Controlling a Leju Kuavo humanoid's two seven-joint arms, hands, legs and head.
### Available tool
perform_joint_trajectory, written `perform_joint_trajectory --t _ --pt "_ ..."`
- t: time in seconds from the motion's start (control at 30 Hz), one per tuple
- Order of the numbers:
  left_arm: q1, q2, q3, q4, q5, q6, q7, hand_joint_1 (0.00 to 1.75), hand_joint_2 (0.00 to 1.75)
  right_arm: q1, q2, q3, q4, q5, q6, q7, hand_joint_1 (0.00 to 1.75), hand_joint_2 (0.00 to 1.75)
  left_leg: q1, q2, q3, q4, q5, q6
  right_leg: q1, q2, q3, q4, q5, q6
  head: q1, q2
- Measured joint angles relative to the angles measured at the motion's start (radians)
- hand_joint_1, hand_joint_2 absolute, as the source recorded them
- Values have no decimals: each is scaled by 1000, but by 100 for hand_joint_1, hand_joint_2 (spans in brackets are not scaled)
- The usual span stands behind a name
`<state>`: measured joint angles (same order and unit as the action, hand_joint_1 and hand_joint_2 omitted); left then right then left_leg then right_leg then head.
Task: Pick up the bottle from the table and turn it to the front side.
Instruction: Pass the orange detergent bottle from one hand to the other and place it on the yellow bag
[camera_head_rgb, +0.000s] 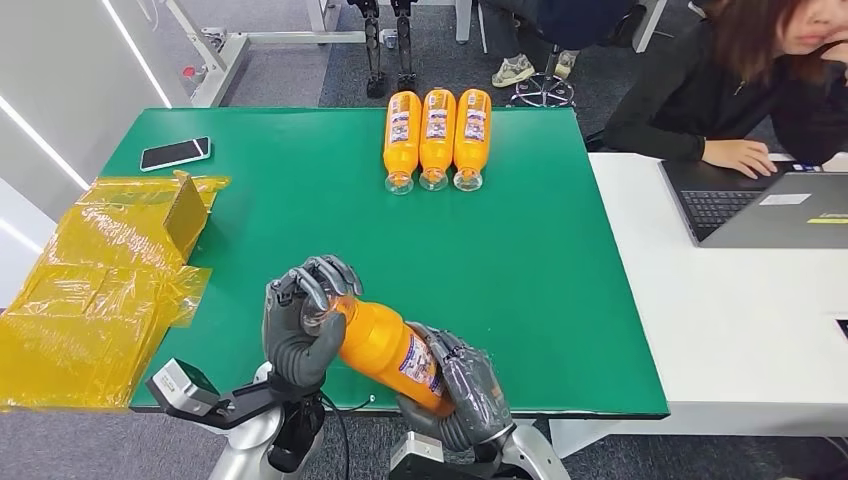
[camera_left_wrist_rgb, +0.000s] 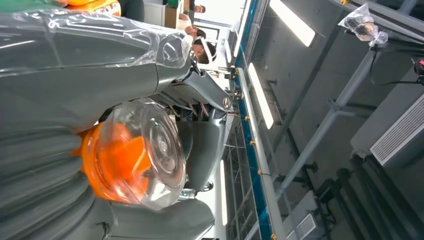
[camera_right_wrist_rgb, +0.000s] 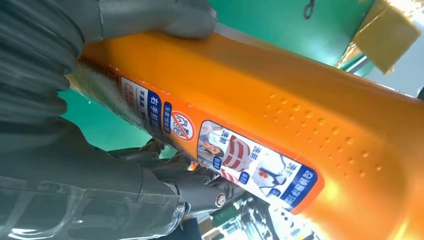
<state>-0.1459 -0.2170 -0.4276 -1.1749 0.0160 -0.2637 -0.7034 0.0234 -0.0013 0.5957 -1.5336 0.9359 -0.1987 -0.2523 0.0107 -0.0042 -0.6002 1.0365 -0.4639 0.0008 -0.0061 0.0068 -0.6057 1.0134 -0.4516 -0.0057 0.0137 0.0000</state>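
Bottle held off table, tilted, cap toward left hand; right hand fingers grip labelled end.

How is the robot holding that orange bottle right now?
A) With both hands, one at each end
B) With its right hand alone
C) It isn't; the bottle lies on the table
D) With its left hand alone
A: the left hand and right hand each grip an end of the orange bottle.

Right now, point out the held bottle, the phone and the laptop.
held bottle (camera_head_rgb: 385, 345): head view, orange body between the two hands.
phone (camera_head_rgb: 175, 153): head view, middle of its dark screen.
laptop (camera_head_rgb: 725, 207): head view, on its keyboard.
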Motion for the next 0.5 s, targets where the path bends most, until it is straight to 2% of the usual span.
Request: perform_joint_trajectory --t 0.23,0.43,0.5 --pt "-15 -14 0 0 3 -2 0 175 175 21 -8 -22 -61 38 -28 13 175 175 0 0 0 0 0 0 0 0 0 0 0 0 0 0" --pt "-16 -21 3 0 3 4 0 175 175 30 -32 -34 -87 33 -59 -15 175 175 0 0 -1 0 0 0 0 -1 0 0 0 0 0 0" --pt "-15 -21 6 0 4 7 0 175 175 30 -39 -35 -88 26 -68 -25 164 175 0 -1 -1 0 0 0 0 -1 0 0 0 0 0 0"
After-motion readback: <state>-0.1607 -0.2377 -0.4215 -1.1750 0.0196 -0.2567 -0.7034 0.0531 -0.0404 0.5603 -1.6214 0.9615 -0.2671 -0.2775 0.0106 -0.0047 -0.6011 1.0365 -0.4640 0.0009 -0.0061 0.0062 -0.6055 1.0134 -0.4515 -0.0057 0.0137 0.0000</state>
